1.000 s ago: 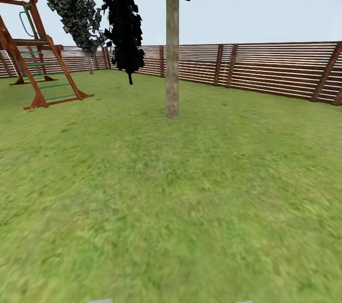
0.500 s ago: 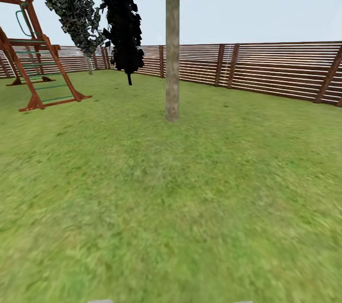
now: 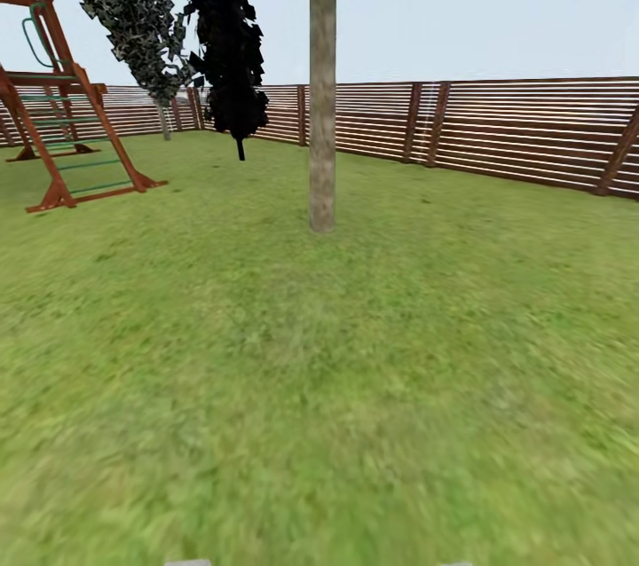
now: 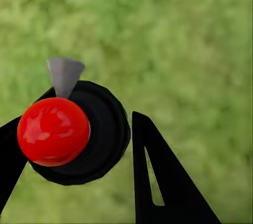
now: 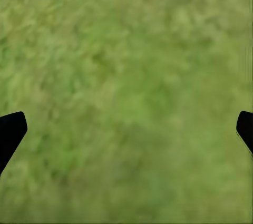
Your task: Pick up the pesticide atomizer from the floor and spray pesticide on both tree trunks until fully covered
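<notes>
Left pincer (image 4: 90, 105) closed around the pesticide atomizer (image 4: 103, 142): black body, red knob, grey nozzle, held over grass. Right pincer (image 5: 126, 129) spread wide, holding nothing. In the head view we note a straight trunk (image 3: 322, 105) at upper centre and a fence (image 3: 515, 127) behind it.
</notes>
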Motion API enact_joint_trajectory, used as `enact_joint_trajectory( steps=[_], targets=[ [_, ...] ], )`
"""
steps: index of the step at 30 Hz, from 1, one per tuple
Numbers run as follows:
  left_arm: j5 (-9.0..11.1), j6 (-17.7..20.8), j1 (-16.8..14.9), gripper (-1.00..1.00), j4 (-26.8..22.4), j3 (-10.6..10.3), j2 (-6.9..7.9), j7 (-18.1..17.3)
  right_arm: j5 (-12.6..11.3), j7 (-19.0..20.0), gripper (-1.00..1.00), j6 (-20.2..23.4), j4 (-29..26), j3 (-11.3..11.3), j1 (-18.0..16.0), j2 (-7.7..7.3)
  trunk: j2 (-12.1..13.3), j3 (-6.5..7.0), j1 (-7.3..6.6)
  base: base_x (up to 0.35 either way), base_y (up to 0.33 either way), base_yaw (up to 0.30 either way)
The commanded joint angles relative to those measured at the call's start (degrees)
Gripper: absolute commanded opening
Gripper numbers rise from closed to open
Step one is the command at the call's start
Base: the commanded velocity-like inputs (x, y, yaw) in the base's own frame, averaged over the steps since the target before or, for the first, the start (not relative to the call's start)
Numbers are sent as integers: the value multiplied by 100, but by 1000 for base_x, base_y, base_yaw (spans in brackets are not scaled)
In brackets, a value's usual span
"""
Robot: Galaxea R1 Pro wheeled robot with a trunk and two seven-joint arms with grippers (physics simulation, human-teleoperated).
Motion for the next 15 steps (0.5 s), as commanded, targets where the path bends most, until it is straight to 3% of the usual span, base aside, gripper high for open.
enact_joint_trajectory(
  steps=[1,15],
  targets=[
    [-61,-19,-4,-100,8,35,0,27,29,31,100,-4,-5,-51,-1,1,-2,-5,3,341,0,0],
    [-61,-19,-4,-100,8,37,0,27,29,31,100,-4,-2,-49,1,2,-2,-5,3,341,0,0]
  ],
)
